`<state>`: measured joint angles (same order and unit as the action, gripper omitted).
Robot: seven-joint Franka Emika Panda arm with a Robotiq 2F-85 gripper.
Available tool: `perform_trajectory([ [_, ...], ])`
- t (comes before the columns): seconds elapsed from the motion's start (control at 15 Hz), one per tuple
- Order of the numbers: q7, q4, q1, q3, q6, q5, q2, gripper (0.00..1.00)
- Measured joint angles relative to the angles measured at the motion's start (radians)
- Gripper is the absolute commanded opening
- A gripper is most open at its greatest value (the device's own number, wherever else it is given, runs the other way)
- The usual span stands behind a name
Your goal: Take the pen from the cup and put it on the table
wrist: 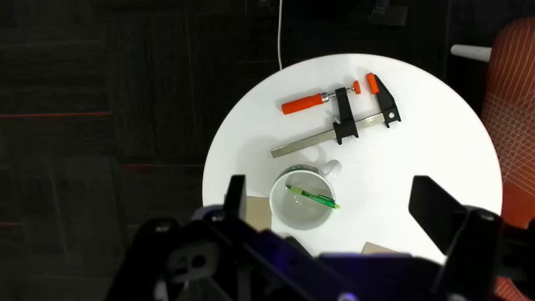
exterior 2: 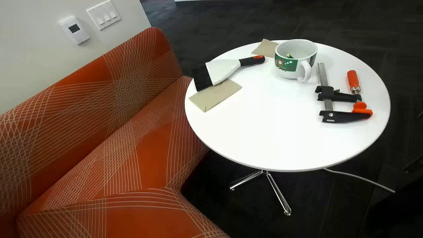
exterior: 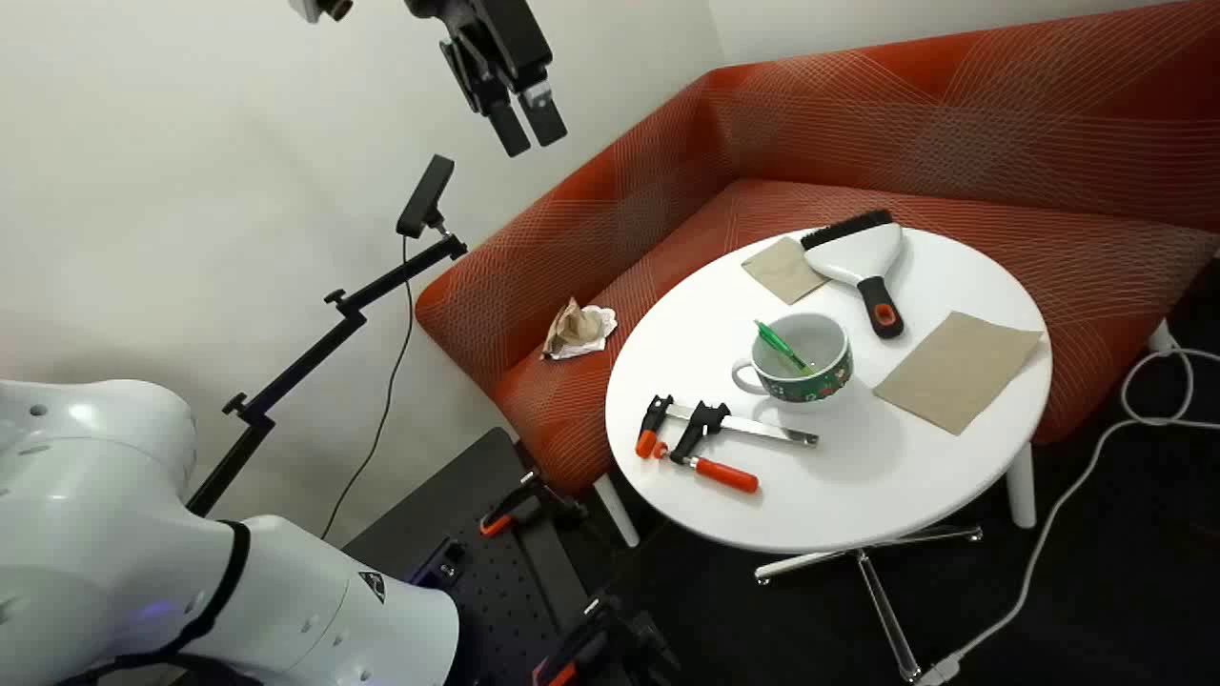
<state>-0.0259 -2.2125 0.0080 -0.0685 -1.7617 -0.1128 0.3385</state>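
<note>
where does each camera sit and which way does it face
In an exterior view: raised near the white robot arm, facing the round white-topped table and red-orange, patterned sofa; arm and black gripper show.
In an exterior view: raised, looking down across sofa and table to dark floor; no arm or gripper recognisable.
Wrist view: facing down from the wrist at table and green-sided, white-rimmed cup; the gripper's fingers show, wide apart.
Both exterior views share table, sofa and cup.

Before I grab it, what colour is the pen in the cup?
The pen is green, lighter lime towards both ends; best seen in the wrist view.
</note>
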Motion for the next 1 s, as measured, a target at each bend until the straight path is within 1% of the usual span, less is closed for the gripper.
perform_trajectory([
  [0.73, -0.001, 0.004, 0.0, 0.005, -0.003, 0.0, -0.003, 1.0],
  [1.0, -0.032, 0.051, -0.001, 0.017, -0.006, 0.001, -0.045, 1.0],
])
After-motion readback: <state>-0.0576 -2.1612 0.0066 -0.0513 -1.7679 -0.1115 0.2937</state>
